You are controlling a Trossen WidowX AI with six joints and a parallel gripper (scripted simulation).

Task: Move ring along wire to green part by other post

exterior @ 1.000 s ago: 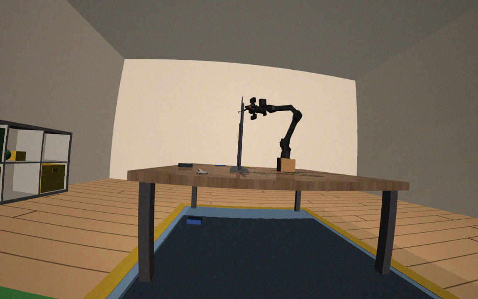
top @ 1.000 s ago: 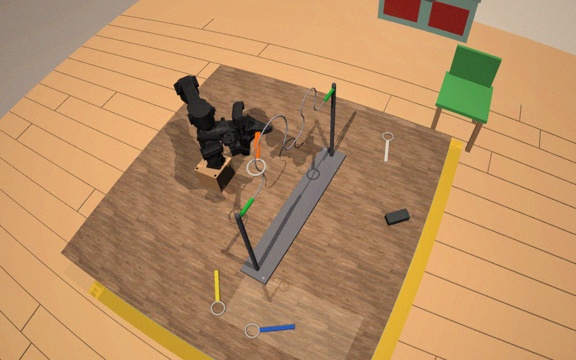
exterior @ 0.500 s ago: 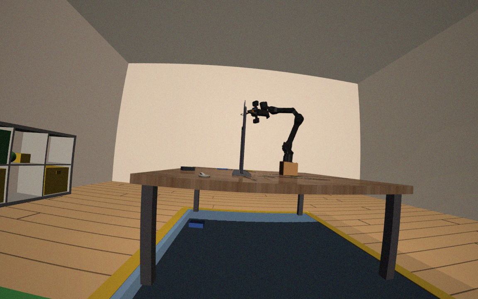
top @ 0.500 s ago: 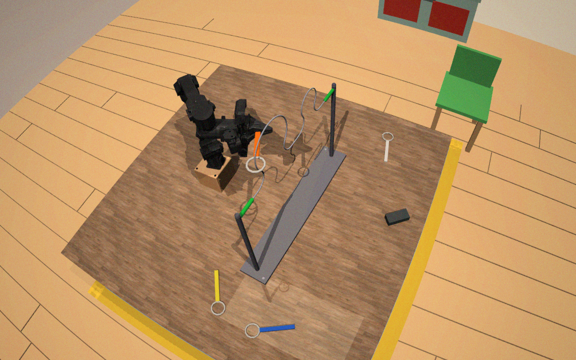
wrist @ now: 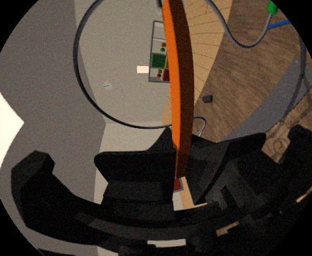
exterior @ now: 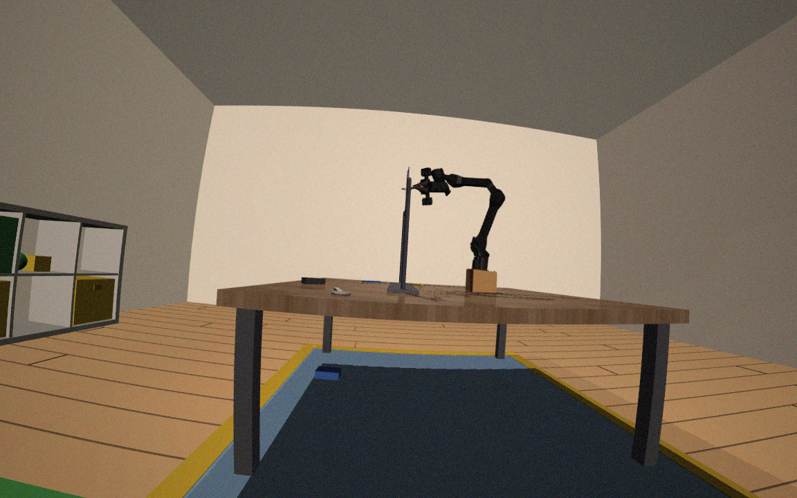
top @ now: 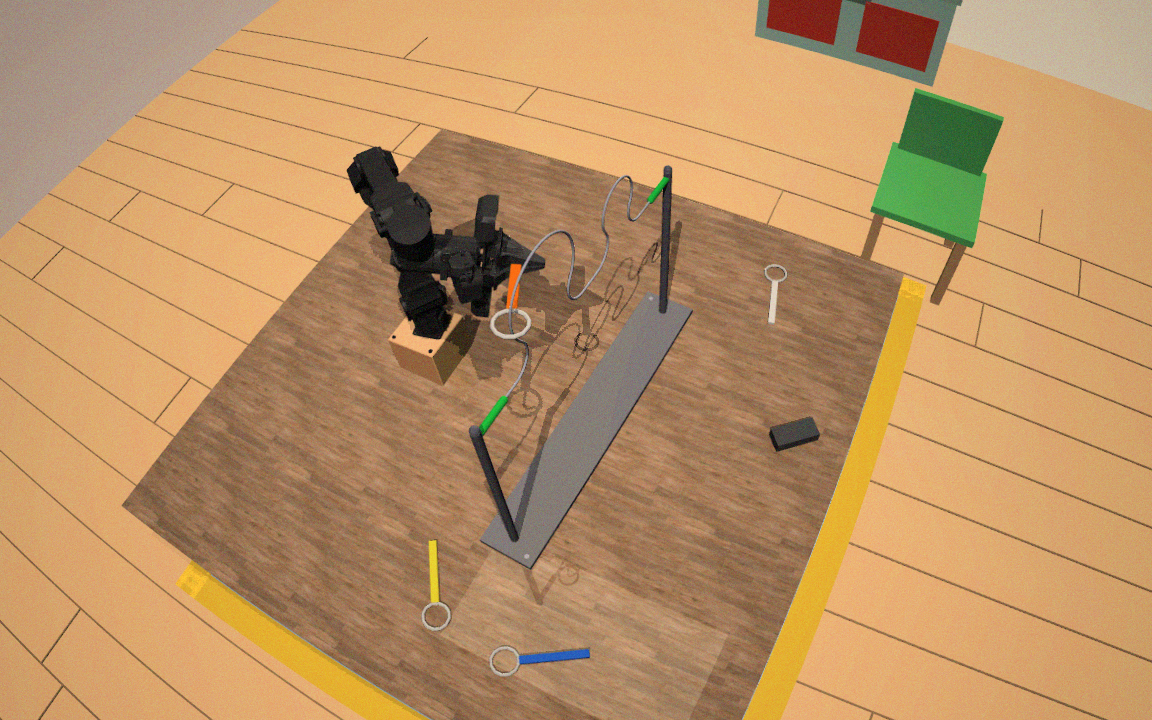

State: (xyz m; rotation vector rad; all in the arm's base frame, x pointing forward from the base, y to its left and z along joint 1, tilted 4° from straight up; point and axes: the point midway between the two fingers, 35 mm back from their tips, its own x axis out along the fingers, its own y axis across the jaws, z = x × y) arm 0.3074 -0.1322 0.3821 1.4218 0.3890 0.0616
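My gripper [top: 522, 262] [exterior: 415, 187] [wrist: 170, 130] is shut on the orange handle [top: 514, 284] [wrist: 180, 78]. The ring [top: 492, 325] is at the handle's lower end in the top view, around the thin grey wire [top: 575, 296] [wrist: 248, 46], between the near green part and the wire's first tall hump. Whether ring and wire touch is too small to tell. The near green part [top: 492, 414] joins the near post [top: 495, 483]; the far green part [top: 658, 190] joins the far post [top: 665, 241] [exterior: 405, 247]. The ring is mostly out of the wrist view.
The grey base [top: 598, 411] carries both posts. Rings with a yellow handle [top: 434, 573], a blue handle [top: 553, 656] and a white handle [top: 772, 300] lie on the table [top: 294, 429], with a black block [top: 794, 433]. The wire's humps stand beside the fingers.
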